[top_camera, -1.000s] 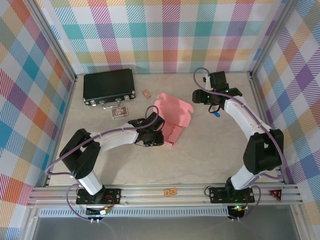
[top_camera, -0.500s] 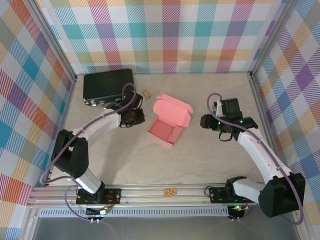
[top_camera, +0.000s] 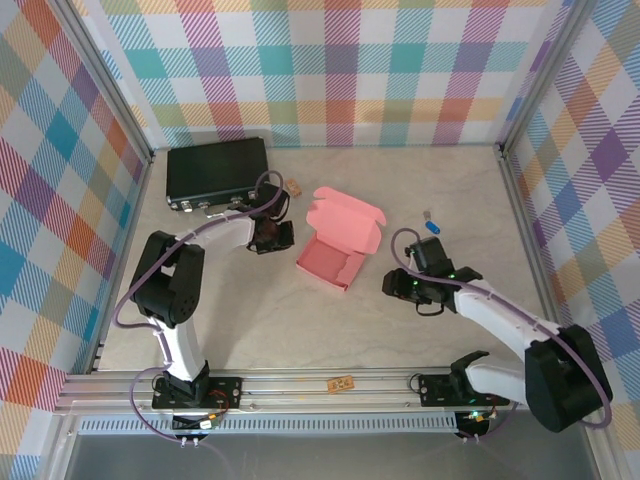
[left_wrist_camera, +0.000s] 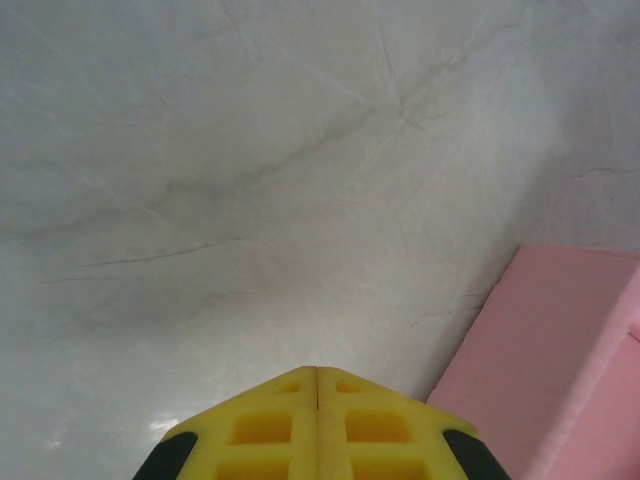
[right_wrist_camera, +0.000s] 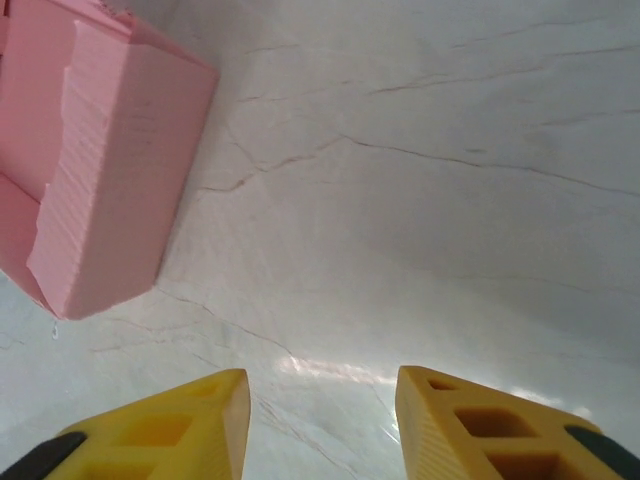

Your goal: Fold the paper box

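Note:
The salmon-pink paper box (top_camera: 333, 262) lies mid-table as a shallow open tray, its lid flap (top_camera: 346, 213) standing up behind it. My left gripper (top_camera: 285, 236) rests just left of the box, apart from it. In the left wrist view this gripper (left_wrist_camera: 317, 372) is shut with nothing between its yellow fingers, and the box's wall (left_wrist_camera: 560, 380) lies to the right. My right gripper (top_camera: 388, 285) hovers to the right of the box. In the right wrist view it (right_wrist_camera: 322, 400) stands open over bare table, with the box (right_wrist_camera: 110, 170) at the upper left.
A black hard case (top_camera: 218, 172) lies at the back left, with a tiny tan block (top_camera: 293, 187) beside it. A small blue object (top_camera: 432, 226) sits right of the box. Checked walls close three sides. A tan tag (top_camera: 341, 384) rests on the front rail.
The left gripper let go of the box, drew back to the left and shut. The right arm swung from the far side toward the near right, its jaws narrowing. The box now lies open.

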Controlling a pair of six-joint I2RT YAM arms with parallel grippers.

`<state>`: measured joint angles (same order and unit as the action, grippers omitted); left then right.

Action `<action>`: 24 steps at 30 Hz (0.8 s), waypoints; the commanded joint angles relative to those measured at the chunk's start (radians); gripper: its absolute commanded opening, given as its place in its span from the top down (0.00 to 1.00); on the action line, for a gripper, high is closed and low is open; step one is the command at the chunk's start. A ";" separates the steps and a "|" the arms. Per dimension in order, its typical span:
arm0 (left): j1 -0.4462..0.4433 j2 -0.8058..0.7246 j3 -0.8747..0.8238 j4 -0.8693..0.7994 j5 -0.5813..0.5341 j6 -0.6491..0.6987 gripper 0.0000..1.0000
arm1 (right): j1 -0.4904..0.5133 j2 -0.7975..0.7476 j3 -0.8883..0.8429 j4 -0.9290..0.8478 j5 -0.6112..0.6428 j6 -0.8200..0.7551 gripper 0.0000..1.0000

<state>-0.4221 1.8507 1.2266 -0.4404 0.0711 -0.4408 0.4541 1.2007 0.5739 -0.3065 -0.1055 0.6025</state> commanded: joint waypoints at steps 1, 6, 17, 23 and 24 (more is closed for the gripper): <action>0.000 0.016 -0.040 0.057 0.086 -0.001 1.00 | 0.022 0.075 0.011 0.152 0.042 0.068 0.63; -0.021 0.018 -0.086 0.098 0.133 -0.012 1.00 | 0.036 0.203 0.036 0.258 0.055 0.073 0.70; -0.078 -0.040 -0.201 0.145 0.137 -0.077 1.00 | 0.035 0.404 0.207 0.220 0.101 0.000 0.73; -0.140 -0.090 -0.252 0.154 0.110 -0.136 1.00 | 0.028 0.468 0.301 0.152 0.132 -0.090 0.73; -0.150 -0.102 -0.263 0.154 0.109 -0.151 1.00 | 0.026 0.479 0.316 0.138 0.133 -0.101 0.73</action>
<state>-0.5388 1.7844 1.0035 -0.2554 0.1661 -0.5400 0.4843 1.6535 0.8421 -0.1177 0.0074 0.5671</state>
